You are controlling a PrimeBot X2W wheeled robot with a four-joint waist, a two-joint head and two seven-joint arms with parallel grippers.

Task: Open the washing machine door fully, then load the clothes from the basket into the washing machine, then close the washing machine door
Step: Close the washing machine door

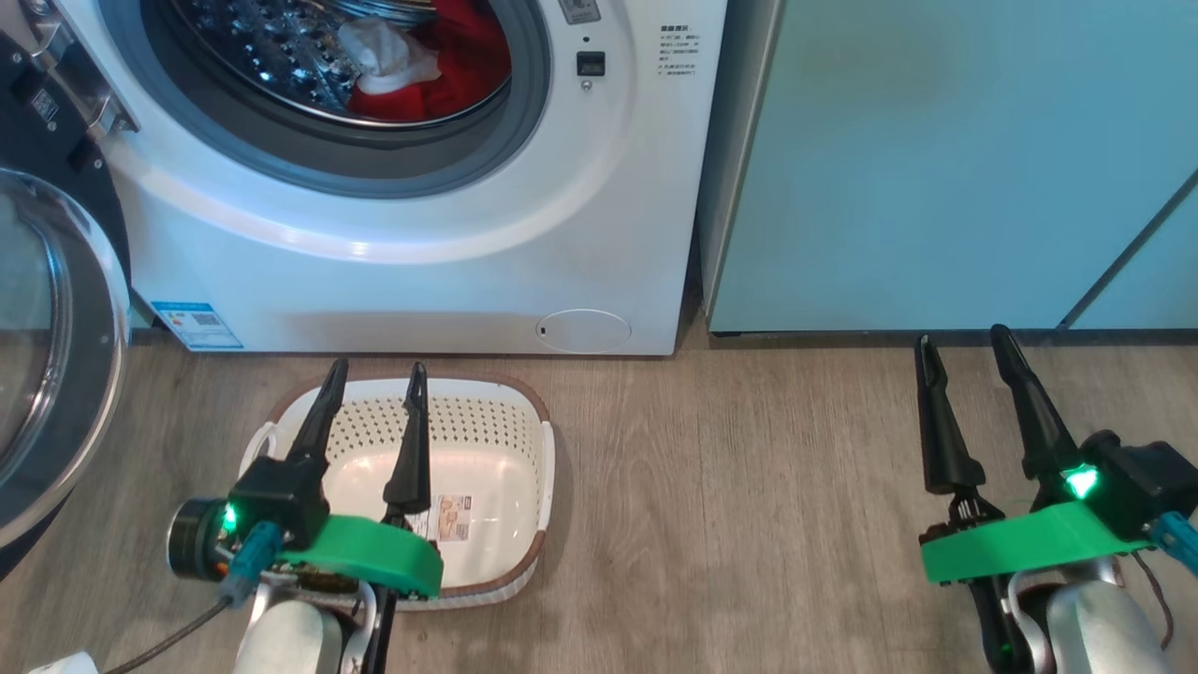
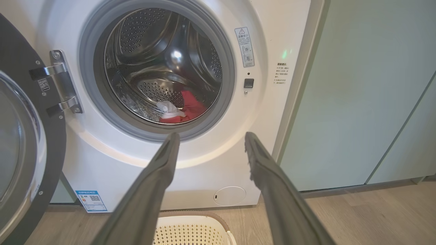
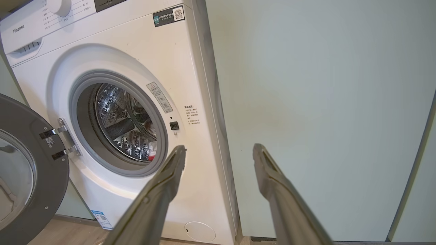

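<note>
Your left claw and right claw both gape empty. The washing machine door stands wide open, hinged left. It's probably rigid and slick, so push the black rim, not the glass.

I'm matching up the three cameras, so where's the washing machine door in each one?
Head view: the washing machine door, open, at the left edge.
Left wrist view: door along the left edge.
Right wrist view: door at lower left.
Shared landmark: round filter cap, low on the washing machine front.
</note>
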